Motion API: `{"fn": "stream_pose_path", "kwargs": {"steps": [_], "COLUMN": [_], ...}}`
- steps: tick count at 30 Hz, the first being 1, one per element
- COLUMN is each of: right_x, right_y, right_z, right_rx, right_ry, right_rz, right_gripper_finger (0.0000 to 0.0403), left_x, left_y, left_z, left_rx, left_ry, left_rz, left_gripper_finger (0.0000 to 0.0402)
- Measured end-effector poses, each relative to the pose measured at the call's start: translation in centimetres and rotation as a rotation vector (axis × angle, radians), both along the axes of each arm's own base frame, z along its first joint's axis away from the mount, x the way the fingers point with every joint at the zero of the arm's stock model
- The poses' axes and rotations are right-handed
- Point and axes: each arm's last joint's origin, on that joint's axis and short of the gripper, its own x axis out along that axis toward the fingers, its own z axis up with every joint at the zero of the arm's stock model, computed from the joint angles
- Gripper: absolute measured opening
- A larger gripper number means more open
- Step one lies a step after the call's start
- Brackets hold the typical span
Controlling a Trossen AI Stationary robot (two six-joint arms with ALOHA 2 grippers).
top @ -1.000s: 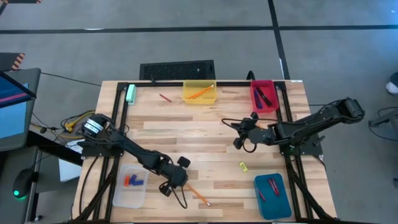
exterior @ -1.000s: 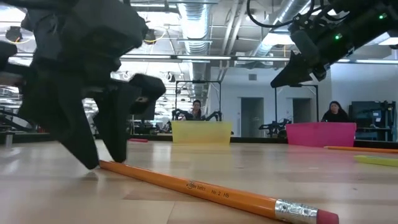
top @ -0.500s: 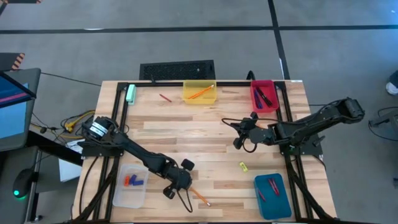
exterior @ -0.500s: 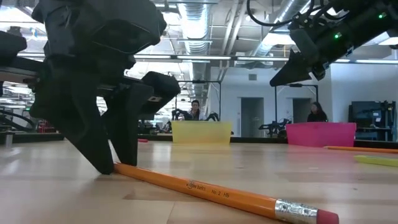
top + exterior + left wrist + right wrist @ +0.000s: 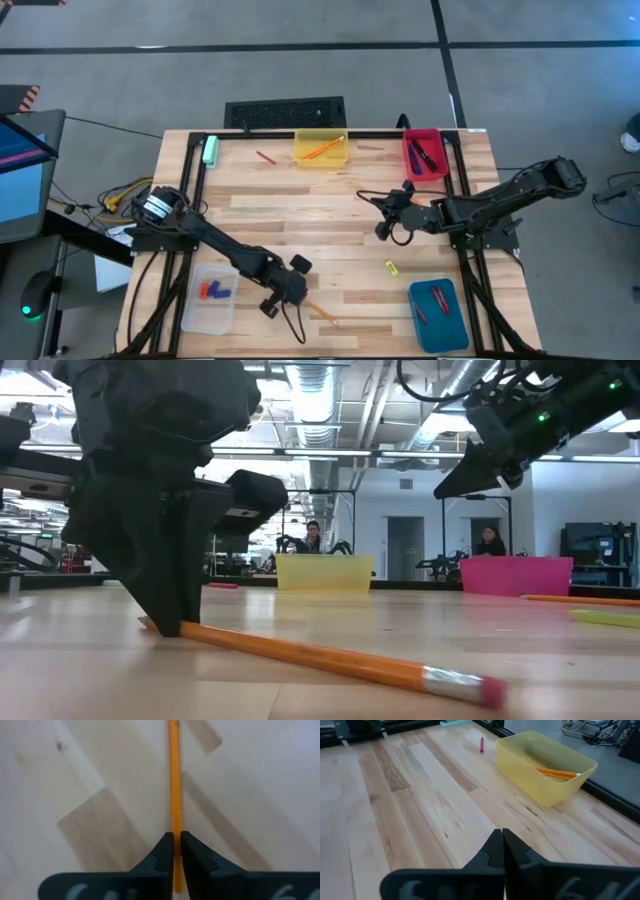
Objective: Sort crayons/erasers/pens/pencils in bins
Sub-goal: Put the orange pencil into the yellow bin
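At the near edge of the desk (image 5: 330, 225) we see the left end effector (image 5: 290, 297) down on the wood, its fingers (image 5: 162, 855) clenched on one end of a pencil (image 5: 322, 313). In the left wrist view the orange shaft runs straight out from between the two dark fingers, and in the low view the pencil lies flat with its pink eraser end nearest the camera. Just left of that arm sits the clear bin (image 5: 210, 297) with blue and red-orange erasers (image 5: 215, 291) in it. Over at the near right corner the teal bin (image 5: 438, 315) holds crayons (image 5: 440, 299).

A little farther in, a yellow eraser (image 5: 391, 267) lies loose on the wood, between the teal bin and the right arm. Above it, near the middle of the desk, our right end effector (image 5: 381, 214) hangs clear of the surface with its fingers pressed together and nothing in them; the right wrist view shows them meeting in a point.

At the far edge we find the yellow bin (image 5: 321, 150) with pencils inside, the red bin (image 5: 424, 154) to its right with pens (image 5: 428, 154), one loose crayon (image 5: 265, 157) to its left, and a pale-green block (image 5: 210, 150) by the far left corner. In the low view a person (image 5: 314, 536) sits in the room beyond the desk
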Motion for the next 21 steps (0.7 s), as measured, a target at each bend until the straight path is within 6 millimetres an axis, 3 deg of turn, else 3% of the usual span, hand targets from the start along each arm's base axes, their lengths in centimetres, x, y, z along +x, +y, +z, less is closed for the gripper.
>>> {"fn": "stream_pose_path", "kwargs": {"steps": [9, 21], "right_x": [-0.1, -0.1], "right_y": [0.6, 1.0], "right_z": [0.0, 0.0], "right_rx": [0.000, 0.000], "right_ry": [0.000, -0.003], "right_rz": [0.030, 0.048], "right_gripper_finger": [0.0004, 0.0003], "left_x": [-1.4, -2.2], "left_y": [1.8, 5.7], "left_z": [3.3, 9.2], "left_rx": [0.117, 0.023], "left_ry": [-0.011, -0.138], "left_rz": [0.106, 0.289], "left_gripper_finger": [0.0002, 0.0001]}}
